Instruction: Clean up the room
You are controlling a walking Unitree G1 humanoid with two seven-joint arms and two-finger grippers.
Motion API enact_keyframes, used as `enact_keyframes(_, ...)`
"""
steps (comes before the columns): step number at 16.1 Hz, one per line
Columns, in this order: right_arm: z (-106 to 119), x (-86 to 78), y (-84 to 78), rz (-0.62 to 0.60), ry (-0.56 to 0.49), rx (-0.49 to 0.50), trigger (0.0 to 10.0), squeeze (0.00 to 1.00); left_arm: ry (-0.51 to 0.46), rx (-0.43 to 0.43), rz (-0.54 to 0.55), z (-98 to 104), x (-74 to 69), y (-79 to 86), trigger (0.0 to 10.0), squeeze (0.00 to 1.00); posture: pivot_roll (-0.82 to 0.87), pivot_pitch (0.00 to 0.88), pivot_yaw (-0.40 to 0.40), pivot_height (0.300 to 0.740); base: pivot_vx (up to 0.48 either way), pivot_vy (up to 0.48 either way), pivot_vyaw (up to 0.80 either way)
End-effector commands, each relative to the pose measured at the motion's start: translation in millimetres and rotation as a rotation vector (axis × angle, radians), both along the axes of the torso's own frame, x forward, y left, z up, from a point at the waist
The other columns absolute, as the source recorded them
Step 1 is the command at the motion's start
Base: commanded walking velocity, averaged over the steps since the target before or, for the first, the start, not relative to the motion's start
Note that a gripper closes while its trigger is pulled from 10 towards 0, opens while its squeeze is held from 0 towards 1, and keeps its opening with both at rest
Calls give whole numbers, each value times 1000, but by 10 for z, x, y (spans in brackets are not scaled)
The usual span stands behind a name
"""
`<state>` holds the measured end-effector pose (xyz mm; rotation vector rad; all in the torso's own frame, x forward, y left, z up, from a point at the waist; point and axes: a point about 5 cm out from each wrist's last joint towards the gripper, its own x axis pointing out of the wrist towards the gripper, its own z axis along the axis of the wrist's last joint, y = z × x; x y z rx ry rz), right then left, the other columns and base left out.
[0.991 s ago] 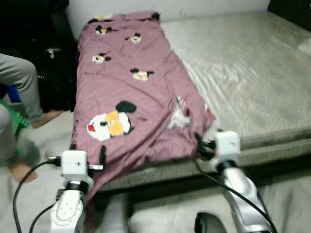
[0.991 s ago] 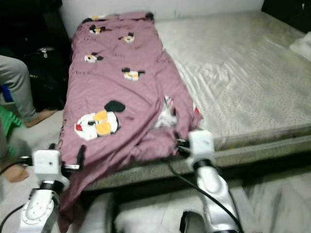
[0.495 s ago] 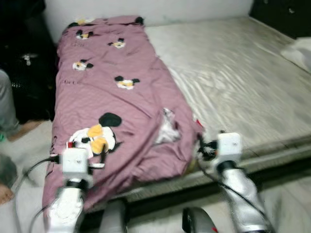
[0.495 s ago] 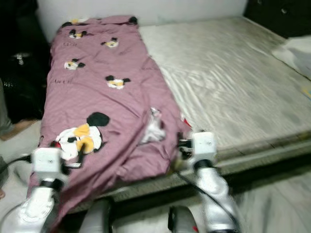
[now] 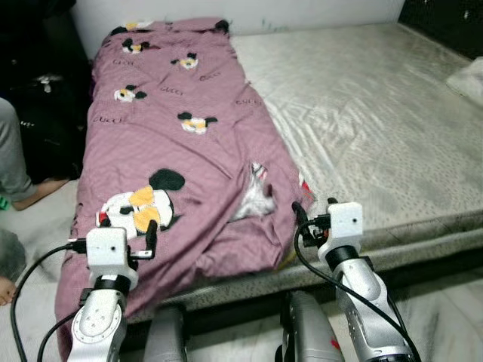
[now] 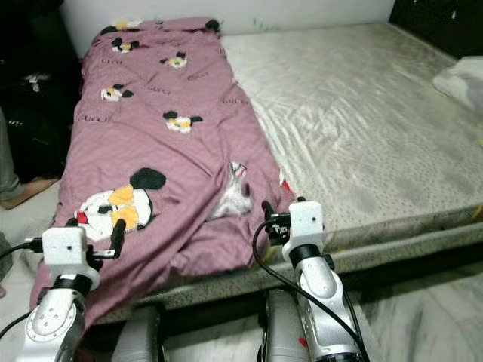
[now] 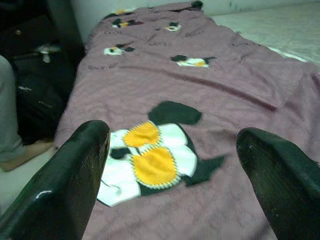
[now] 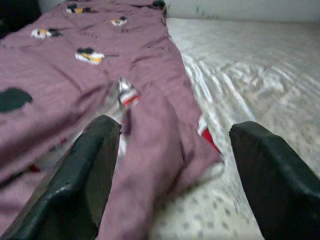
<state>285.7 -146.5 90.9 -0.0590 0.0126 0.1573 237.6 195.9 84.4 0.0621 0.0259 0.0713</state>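
Observation:
A purple blanket [image 5: 181, 143] printed with cartoon mice lies lengthwise on the left part of a bare grey mattress [image 5: 377, 121]. Its near end is rumpled and hangs over the bed's front edge, with a white and red patch [image 5: 260, 197] showing in a fold. My left gripper [image 5: 127, 226] is open just above the blanket's near left end, facing the big mouse print [image 7: 150, 155]. At the blanket's near right corner my right gripper [image 5: 313, 211] is open too, with the rumpled fold [image 8: 150, 130] lying between and beyond its fingers. Neither holds anything.
A person's leg [image 5: 11, 162] and bare foot [image 5: 34, 192] are on the floor at the left, beside a black bag [image 5: 45, 113]. A white item [image 5: 472, 75] lies at the mattress's far right edge. Dark furniture [image 5: 445, 19] stands at the back right.
The camera has swung and steadied, so the bed sits differently in the picture and the blur has gone. Both grippers have moved a little but are still at the blanket's near end.

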Motion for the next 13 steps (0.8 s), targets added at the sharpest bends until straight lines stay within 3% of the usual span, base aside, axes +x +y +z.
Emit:
enact_keyframes(1,-4,9,-57,-4,6,-4,10000,0,13,-1,-2,-14,10,7,10000,0,21,80,34,522,0,0,0)
enact_keyframes(5,-4,30,-79,20,10,-36,10000,0,14,-1,-1,-11,21,4,10000,0,20,84,35,522,0,0,0)
enact_keyframes(8,-3,30,-13,53,15,-26,10000,0,14,8,-8,-8,20,-1,10000,0,22,87,34,522,0,0,800)
enact_keyframes(10,-11,57,11,67,24,-21,10000,0,17,9,-12,-10,19,-4,10000,0,25,89,36,522,0,0,0)
enact_keyframes(13,35,188,60,79,19,-37,10000,0,12,14,-11,15,23,-17,10000,0,44,93,34,522,0,0,0)
